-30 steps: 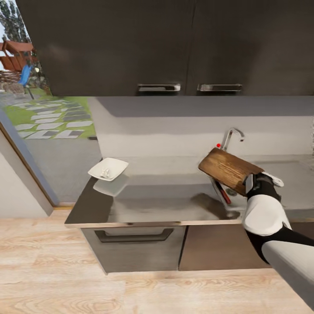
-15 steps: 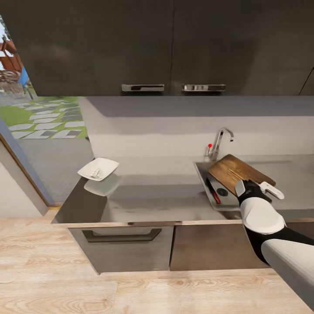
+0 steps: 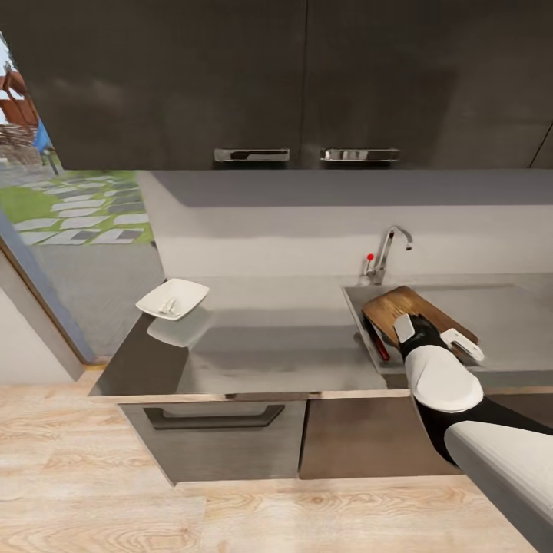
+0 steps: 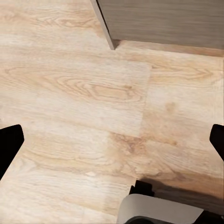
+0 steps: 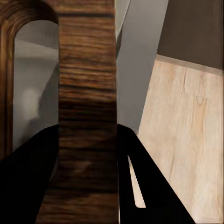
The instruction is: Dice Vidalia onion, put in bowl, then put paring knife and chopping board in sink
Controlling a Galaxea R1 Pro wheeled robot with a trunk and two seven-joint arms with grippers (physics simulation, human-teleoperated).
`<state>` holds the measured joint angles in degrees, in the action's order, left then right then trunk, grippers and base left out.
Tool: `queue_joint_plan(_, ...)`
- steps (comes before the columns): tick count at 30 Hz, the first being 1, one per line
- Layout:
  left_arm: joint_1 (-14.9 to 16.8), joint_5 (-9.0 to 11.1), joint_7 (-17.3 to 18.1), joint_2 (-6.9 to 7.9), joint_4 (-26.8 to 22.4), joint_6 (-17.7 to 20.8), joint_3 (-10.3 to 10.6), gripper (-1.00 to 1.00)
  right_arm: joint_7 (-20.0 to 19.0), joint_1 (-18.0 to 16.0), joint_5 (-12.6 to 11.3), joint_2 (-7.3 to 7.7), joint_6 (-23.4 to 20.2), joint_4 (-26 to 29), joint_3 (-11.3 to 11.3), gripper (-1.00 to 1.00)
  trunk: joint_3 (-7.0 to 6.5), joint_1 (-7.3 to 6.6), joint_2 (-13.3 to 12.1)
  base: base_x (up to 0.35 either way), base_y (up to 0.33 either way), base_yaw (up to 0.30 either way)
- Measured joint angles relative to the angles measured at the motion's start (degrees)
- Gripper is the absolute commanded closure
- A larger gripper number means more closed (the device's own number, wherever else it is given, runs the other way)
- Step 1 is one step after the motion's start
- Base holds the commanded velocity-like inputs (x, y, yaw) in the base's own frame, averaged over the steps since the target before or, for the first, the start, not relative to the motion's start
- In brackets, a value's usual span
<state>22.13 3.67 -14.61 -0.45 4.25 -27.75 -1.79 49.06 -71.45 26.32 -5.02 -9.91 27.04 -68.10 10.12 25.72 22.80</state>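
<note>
A: Lowering the chopping board (image 3: 399, 309) into the sink (image 3: 355, 304) is your step in hand, I'd judge. Your right end effector (image 3: 434, 338) is clamped on the board's near end; the right wrist view has the wood (image 5: 86, 116) running between both dark fingers (image 5: 28, 177).

B: Why tilted like that?

A: You hold it by one end, so the far end dips into the basin while the held end rides over the rim. Probably the only way it fits, since the paring knife (image 3: 376, 342) already lies in the sink, red handle towards you, just beside the board's left edge.

B: And the rest?

A: Bowl (image 3: 172, 298) sits at the far left end of the bench (image 3: 276, 346), well apart from the sink, with some pale bits inside; too small to call them onion for sure. Faucet (image 3: 388, 250) with its red knob stands behind the basin, clear of the board.

B: Left arm?

A: Your left end effector (image 4: 112, 140) points at the wooden floor (image 4: 84, 93), fingers spread wide with nothing between.

B: Risk?

A: When you let go, the board may slide onto the knife or lean on the rim. Task looks nearly finished.
</note>
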Motion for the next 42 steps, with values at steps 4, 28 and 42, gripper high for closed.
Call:
queue_joint_plan(4, 0.0, 0.0, 0.0, 0.02, 0.0, 0.0, 0.0, -1.00, 0.5, 0.0, 0.3, -0.14, 0.0, 0.6, 0.0, 1.00, 0.00, -0.01, 0.0, 0.296, 0.117, 0.000)
queue_joint_plan(28, 0.0, 0.2, 0.0, 0.26, 0.1, 0.3, 0.0, -1.00, 10.6, 0.0, -13.4, 2.18, 0.1, 3.6, -0.3, 1.00, 0.00, 0.02, 0.0, 0.120, 0.020, 0.000)
queue_joint_plan(42, 0.0, 0.2, -0.1, 0.51, 0.1, 0.3, 0.0, -1.00, 12.7, 0.0, -13.5, 1.63, 0.3, 3.2, -0.4, 1.00, 0.00, 0.00, 0.0, 0.107, 0.153, 0.000)
